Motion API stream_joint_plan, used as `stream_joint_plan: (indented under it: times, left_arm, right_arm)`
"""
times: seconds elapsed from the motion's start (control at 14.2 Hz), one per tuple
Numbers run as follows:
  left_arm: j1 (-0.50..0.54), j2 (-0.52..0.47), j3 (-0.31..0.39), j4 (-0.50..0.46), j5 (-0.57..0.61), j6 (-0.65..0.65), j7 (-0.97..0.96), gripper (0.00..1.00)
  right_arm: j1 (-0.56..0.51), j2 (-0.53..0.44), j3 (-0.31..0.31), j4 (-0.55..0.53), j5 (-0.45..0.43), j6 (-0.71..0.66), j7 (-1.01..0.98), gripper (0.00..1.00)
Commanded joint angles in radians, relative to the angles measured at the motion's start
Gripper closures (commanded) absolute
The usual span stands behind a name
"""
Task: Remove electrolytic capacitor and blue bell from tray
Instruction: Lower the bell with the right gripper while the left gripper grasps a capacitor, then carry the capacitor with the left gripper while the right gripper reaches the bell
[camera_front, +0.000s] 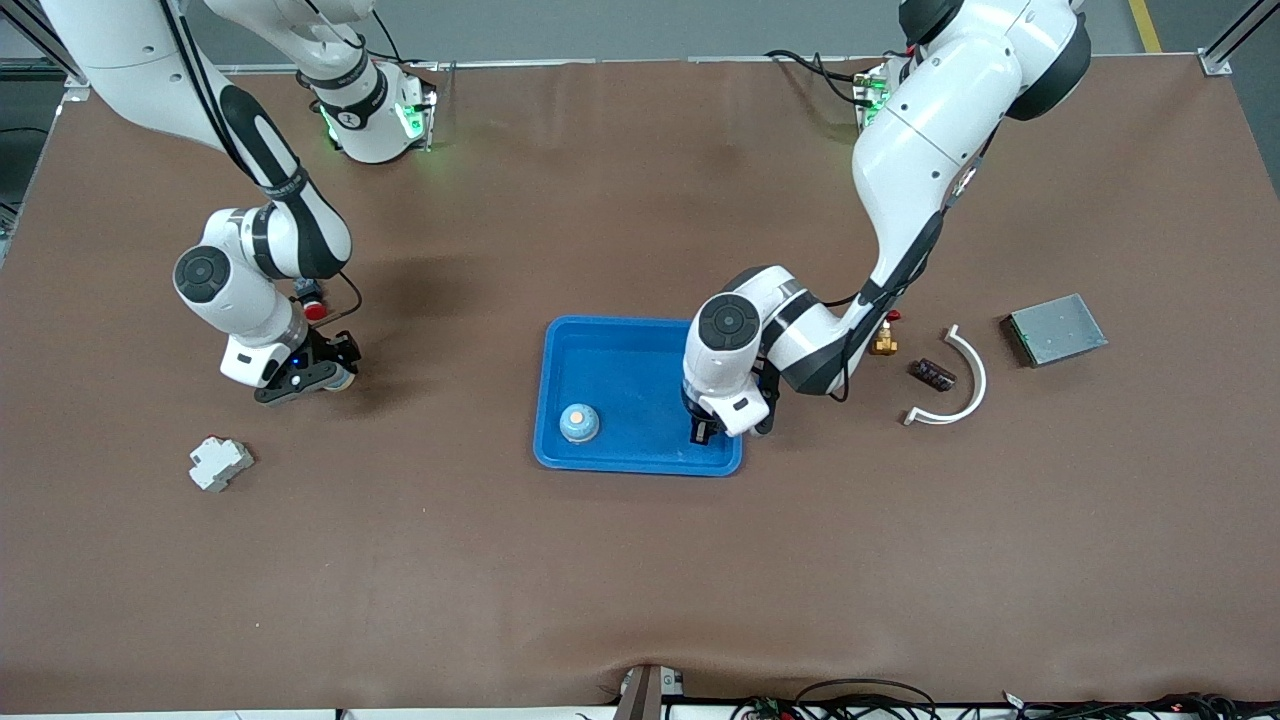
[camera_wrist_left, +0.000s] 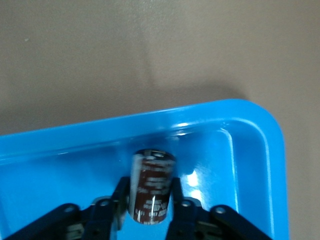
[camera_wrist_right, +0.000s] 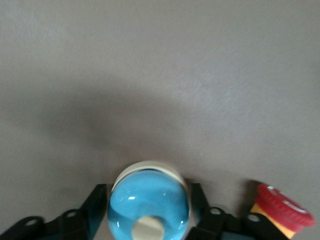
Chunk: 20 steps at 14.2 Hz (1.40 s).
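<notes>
Two pincers work: left pincer (camera_wrist_left: 150, 210) closes on capacitor (camera_wrist_left: 151, 186) in tray (camera_front: 600, 360); right pincer (camera_wrist_right: 149, 205) apparently straddles bell (camera_wrist_right: 148, 200).

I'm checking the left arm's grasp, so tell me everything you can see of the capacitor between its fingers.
The capacitor is a short cylinder in a glossy dark brown sleeve with pale printed markings and a silvery metal end. It is on its side in a corner region of the blue tray. The left gripper is closing on it, its black fingers at opposite sides of the sleeve. Whether the capacitor touches the tray floor cannot be told.
</notes>
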Motion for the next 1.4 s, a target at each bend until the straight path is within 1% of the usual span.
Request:
stream_joint_plan:
  times: [0.0, 0.07, 0.21, 0.28, 0.42, 0.49, 0.56, 0.7, 0.77, 0.91, 0.98, 1.12, 1.19, 1.33]
  left_arm:
    - [-0.019, 0.009, 0.012, 0.023, 0.0, 0.001, -0.013, 1.0]
    - [-0.019, 0.0, 0.012, 0.025, 0.002, -0.004, -0.012, 1.0]
    - [-0.012, -0.033, 0.011, 0.029, 0.003, -0.041, -0.004, 1.0]
    - [-0.004, -0.055, 0.011, 0.034, 0.0, -0.065, -0.002, 1.0]
    - [0.019, -0.079, 0.009, 0.084, 0.003, -0.126, 0.017, 1.0]
    - [0.037, -0.098, 0.004, 0.09, -0.001, -0.174, 0.045, 1.0]
    - [0.062, -0.118, 0.001, 0.091, -0.004, -0.203, 0.095, 1.0]
    - [0.121, -0.158, 0.0, 0.078, -0.01, -0.263, 0.236, 1.0]
    - [0.149, -0.161, 0.0, 0.08, -0.009, -0.309, 0.293, 1.0]
    - [0.209, -0.176, 0.0, 0.077, -0.01, -0.355, 0.413, 1.0]
    - [0.244, -0.184, -0.002, 0.075, -0.01, -0.369, 0.462, 1.0]
    - [0.31, -0.184, -0.002, 0.06, -0.01, -0.401, 0.58, 1.0]
    - [0.35, -0.184, 0.0, 0.042, -0.009, -0.401, 0.638, 1.0]
    - [0.427, -0.182, 0.0, 0.011, -0.006, -0.401, 0.756, 1.0]
  right_arm:
    - [-0.022, -0.022, 0.037, -0.026, 0.021, -0.002, -0.01, 0.0]
    - [-0.02, -0.038, 0.045, -0.023, 0.021, -0.008, -0.008, 0.0]
    - [-0.019, -0.073, 0.06, 0.014, 0.045, -0.101, 0.003, 0.0]
    - [-0.014, -0.097, 0.07, 0.042, 0.085, -0.176, 0.004, 0.0]
    - [0.0, -0.136, 0.09, 0.105, 0.192, -0.316, 0.007, 0.0]
    - [0.014, -0.148, 0.091, 0.117, 0.241, -0.342, 0.019, 0.0]
    - [0.038, -0.162, 0.09, 0.122, 0.27, -0.346, 0.054, 0.0]
    - [0.11, -0.174, 0.09, 0.151, 0.271, -0.349, 0.224, 0.0]
    - [0.154, -0.174, 0.09, 0.166, 0.269, -0.349, 0.33, 0.0]
    - [0.248, -0.17, 0.088, 0.197, 0.258, -0.344, 0.54, 0.0]
    - [0.292, -0.165, 0.087, 0.224, 0.255, -0.346, 0.603, 0.0]
    - [0.336, -0.153, 0.088, 0.273, 0.252, -0.347, 0.688, 0.0]
    - [0.363, -0.129, 0.087, 0.298, 0.251, -0.346, 0.72, 0.0]
    - [0.4, -0.04, 0.082, 0.382, 0.239, -0.34, 0.8, 0.0]
